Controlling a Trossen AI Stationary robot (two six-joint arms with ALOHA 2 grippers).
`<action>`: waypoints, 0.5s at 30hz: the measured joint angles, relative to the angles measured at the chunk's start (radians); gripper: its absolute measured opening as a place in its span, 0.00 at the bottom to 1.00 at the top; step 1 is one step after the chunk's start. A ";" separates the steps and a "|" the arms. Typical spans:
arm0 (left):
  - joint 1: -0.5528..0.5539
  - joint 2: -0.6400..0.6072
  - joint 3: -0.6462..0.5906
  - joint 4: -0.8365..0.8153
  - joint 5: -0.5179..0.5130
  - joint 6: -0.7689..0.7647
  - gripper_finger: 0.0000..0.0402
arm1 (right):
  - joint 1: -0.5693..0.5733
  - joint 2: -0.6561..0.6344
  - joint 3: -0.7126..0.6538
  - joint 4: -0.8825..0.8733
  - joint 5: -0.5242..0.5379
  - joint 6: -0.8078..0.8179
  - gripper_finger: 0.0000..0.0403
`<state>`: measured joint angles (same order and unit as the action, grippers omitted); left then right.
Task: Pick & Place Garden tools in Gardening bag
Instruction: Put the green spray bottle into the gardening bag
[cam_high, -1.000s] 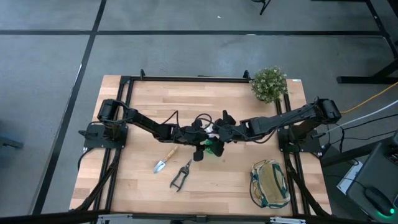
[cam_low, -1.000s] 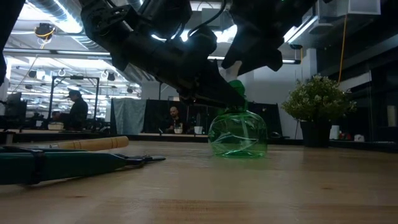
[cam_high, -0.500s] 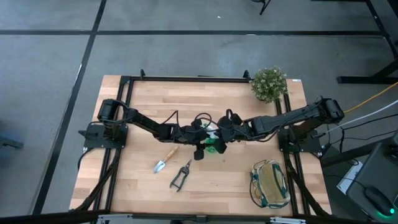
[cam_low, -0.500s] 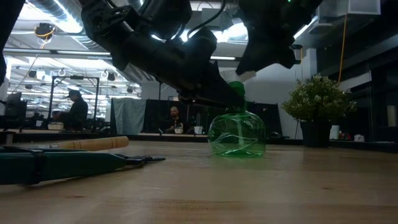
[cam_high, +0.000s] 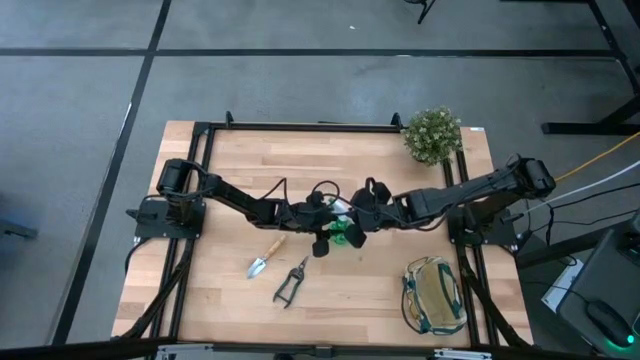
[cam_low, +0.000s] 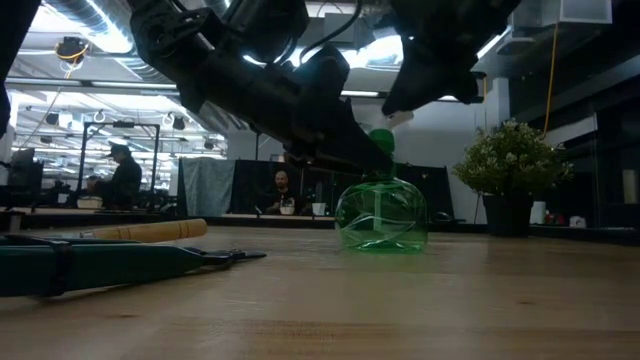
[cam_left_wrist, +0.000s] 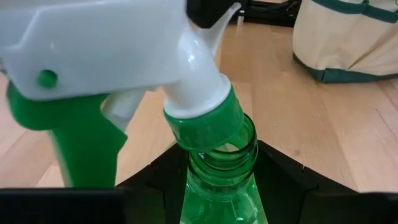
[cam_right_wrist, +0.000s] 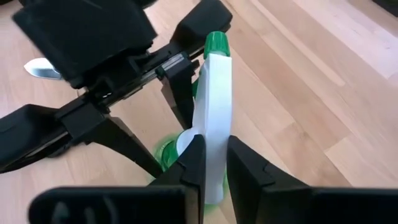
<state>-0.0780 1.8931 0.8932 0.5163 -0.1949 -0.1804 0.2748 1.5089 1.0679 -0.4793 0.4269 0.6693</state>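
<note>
You have the spray bottle (cam_high: 345, 234) standing upright near the middle of the table, with both hands on it: the left hand (cam_high: 322, 226) is closed on the green neck (cam_left_wrist: 219, 163), and the right hand (cam_right_wrist: 211, 165) is closed on the white nozzle (cam_right_wrist: 211, 99), which sits tilted and lifted off the neck. The gardening bag (cam_high: 434, 294) lies near the front right corner of the table. It is clearly nearer to your right arm, so I think that arm should carry the bottle there.

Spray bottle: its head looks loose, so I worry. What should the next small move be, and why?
Probably the right gripper should lower the white spray head onto the neck: its green cap sits tilted off the open neck, which the left gripper clamps.
</note>
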 joint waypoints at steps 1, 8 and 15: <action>0.000 0.000 0.000 0.000 -0.004 -0.004 0.38 | 0.004 0.000 0.000 0.005 0.003 0.000 0.11; 0.012 -0.001 0.000 -0.010 -0.064 -0.033 0.39 | 0.028 -0.005 0.005 0.051 -0.071 0.046 0.10; 0.045 -0.005 0.000 -0.010 -0.059 -0.092 0.39 | 0.028 -0.003 0.002 0.056 -0.074 0.077 0.07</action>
<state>-0.0334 1.8876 0.8928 0.5066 -0.2538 -0.2726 0.3032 1.5062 1.0695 -0.4236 0.3531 0.7464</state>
